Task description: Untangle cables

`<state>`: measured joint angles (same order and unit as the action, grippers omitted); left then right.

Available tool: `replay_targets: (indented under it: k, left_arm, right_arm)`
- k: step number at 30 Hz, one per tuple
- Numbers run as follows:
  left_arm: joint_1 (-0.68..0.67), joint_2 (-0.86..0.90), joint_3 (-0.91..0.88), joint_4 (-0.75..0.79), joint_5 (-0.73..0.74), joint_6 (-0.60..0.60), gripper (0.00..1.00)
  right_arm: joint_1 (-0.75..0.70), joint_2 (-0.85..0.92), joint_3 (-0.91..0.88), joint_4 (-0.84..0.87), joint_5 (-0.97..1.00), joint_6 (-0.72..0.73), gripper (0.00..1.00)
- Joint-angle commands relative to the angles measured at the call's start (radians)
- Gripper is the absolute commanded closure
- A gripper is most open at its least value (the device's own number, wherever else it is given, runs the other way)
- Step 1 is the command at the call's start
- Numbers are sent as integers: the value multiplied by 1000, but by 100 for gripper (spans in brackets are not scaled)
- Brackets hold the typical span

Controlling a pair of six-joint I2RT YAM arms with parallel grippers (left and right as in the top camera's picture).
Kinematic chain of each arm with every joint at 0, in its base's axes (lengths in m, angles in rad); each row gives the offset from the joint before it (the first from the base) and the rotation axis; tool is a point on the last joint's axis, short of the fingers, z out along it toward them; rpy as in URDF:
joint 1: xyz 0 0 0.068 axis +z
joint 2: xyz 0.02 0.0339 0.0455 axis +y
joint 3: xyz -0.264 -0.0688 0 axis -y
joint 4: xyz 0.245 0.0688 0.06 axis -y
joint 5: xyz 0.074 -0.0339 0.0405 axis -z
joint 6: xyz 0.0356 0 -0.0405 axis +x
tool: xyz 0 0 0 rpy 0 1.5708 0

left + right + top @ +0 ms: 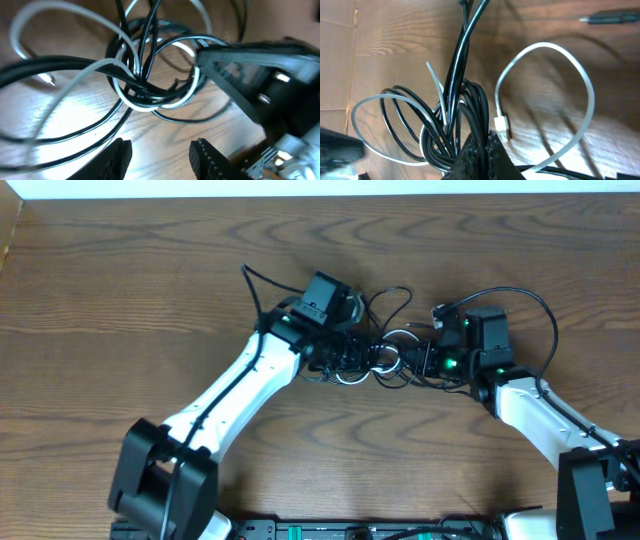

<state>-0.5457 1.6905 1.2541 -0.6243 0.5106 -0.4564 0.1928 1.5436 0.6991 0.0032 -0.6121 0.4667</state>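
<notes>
A tangle of thin black cables (385, 360) and one white cable (352, 376) lies mid-table between my two grippers. My left gripper (345, 358) sits at the tangle's left side; in the left wrist view its fingers (160, 160) are open and empty, just short of the knot (145, 82). My right gripper (425, 360) is at the tangle's right side. In the right wrist view its fingers (485, 152) are shut on black cables (480, 107). The white cable (555, 55) loops to the right, its white plug (501, 123) beside the fingers.
The wooden table (120, 290) stretches around the tangle. A black loop (530, 305) arcs over the right wrist. A dark plug tip (607, 18) lies at the top right of the right wrist view. A metal plug tip (47, 77) lies left of the knot.
</notes>
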Motion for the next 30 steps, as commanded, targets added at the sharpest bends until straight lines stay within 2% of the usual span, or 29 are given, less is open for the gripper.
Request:
replay_targets:
  k: [1, 5, 9, 14, 19, 26, 30]
  left_arm:
    - [-18, 64, 5, 17, 9, -150, 54]
    - [-18, 97, 5, 51, 2, -222, 53]
    - [-19, 111, 5, 59, -110, -410, 53]
    - [-16, 111, 5, 69, -136, -616, 53]
    - [-16, 111, 5, 74, -142, -625, 53]
    - [-17, 111, 5, 94, -141, -778, 53]
    - [-30, 111, 5, 92, -142, -800, 53]
  right_arm:
    - [19, 0, 0, 35, -35, -12, 99]
    - [24, 0, 0, 51, -34, -12, 99]
    - [24, 0, 0, 62, -34, -16, 99]
    - [24, 0, 0, 63, -34, -38, 99]
    - [24, 0, 0, 63, -35, -38, 99]
    - [25, 0, 0, 66, -35, -38, 99]
    - [25, 0, 0, 65, -35, -38, 99]
